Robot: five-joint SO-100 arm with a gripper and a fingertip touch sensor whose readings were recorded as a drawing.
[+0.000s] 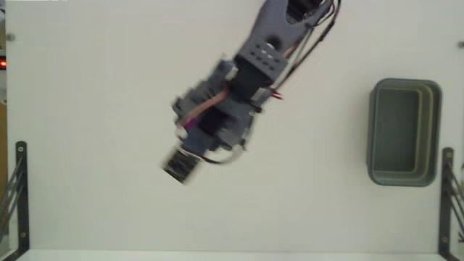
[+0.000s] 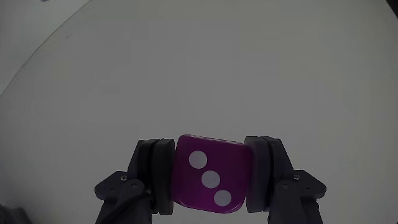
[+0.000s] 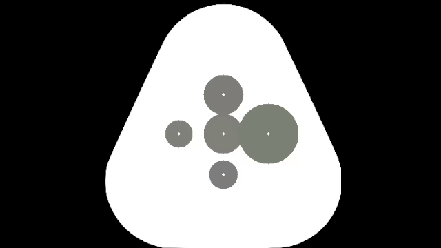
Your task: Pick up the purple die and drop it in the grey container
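With purple die [image 2: 208,179] clamped between jaws of gripper [image 2: 209,180], you have grasp made: wrist view shows pads pressing both side faces, three-dot face toward camera, die slightly tilted. In fixed view, die shows only as magenta speck [image 1: 184,133], blurred, probably lifted off table [image 1: 87,87]. Grey container [image 1: 404,132] lies well apart, to right of gripper; long axis runs top-to-bottom. No readable writing or brand.

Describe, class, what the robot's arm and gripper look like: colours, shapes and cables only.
In the fixed view the arm is built of blocky grey and black segments, with red, black and pale cables trailing along it. In the wrist view the gripper has two dark grey fingers with thick, rounded, flat-faced pads on angular plastic brackets.
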